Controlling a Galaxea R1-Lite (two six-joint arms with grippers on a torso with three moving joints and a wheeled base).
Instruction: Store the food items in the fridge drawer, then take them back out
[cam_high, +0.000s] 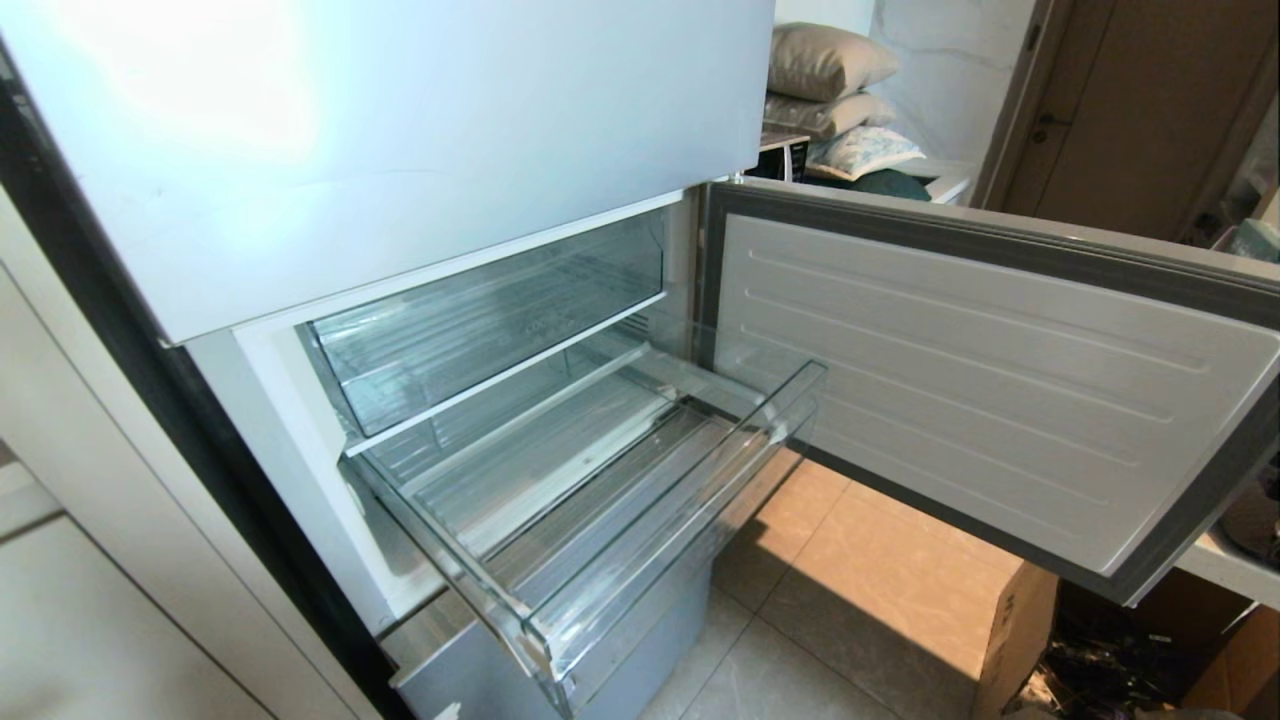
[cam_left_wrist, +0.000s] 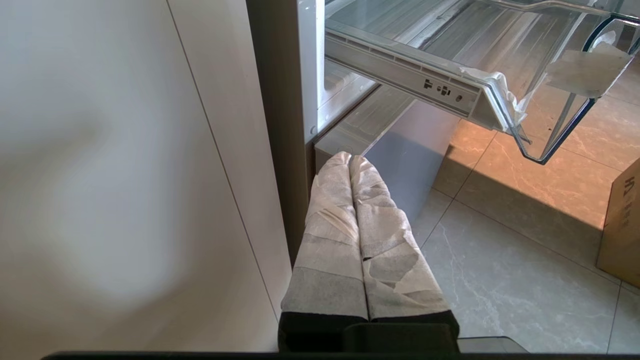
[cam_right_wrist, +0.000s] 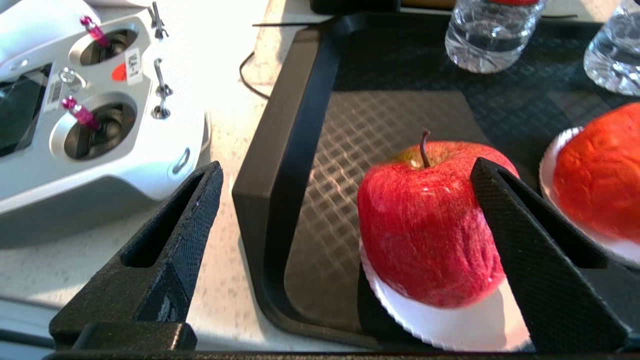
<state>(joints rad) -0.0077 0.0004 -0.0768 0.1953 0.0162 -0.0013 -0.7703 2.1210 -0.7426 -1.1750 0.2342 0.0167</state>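
The clear fridge drawer stands pulled out with nothing in it, and the left wrist view shows its corner from the side. In the right wrist view a shiny red apple rests on a white paper plate. My right gripper is open wide around the apple, which lies close to one finger. The other finger hangs over the counter. A round orange-red fruit lies on a second plate beside it. My left gripper is shut and empty, low by the fridge base.
Both plates sit in a black tray with two water bottles at its back. A grey remote controller lies beside the tray. The fridge door swings open to the right, above a cardboard box. A smaller clear compartment sits above the drawer.
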